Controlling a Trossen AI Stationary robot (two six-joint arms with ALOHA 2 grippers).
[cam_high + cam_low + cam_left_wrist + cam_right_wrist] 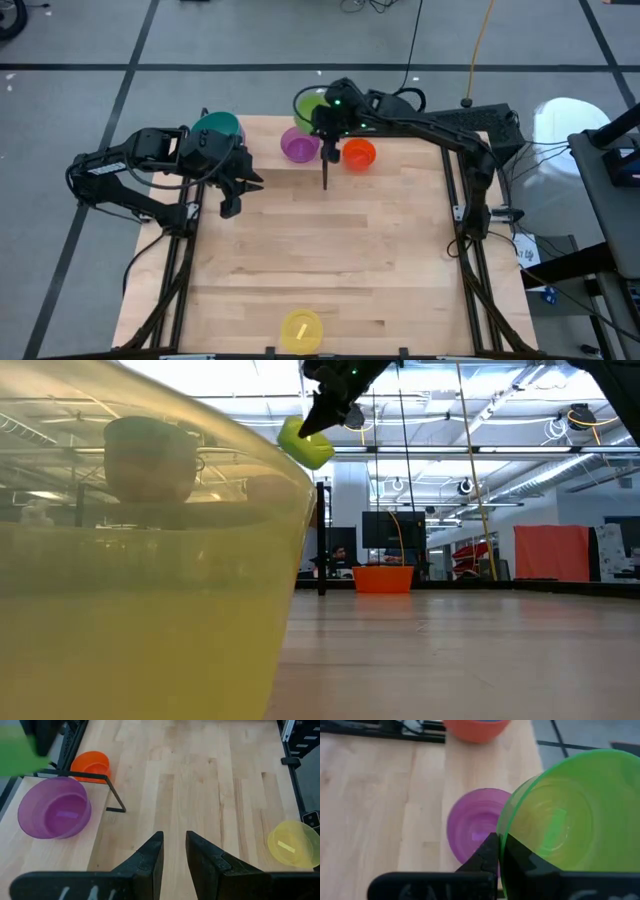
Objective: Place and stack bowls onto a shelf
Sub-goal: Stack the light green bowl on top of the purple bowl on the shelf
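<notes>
Gripping green bowl (565,815) by rim w/ right gripper (499,851) above purple bowl (472,825) on shelf (20,852), prob. just clear of it; left gripper (174,851) idling nearby, fingers slightly apart.

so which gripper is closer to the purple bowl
The right. The right gripper, shut on the green bowl, is up beside the purple bowl at the table's far edge. The left gripper sits farther off, toward the table's left side.
</notes>
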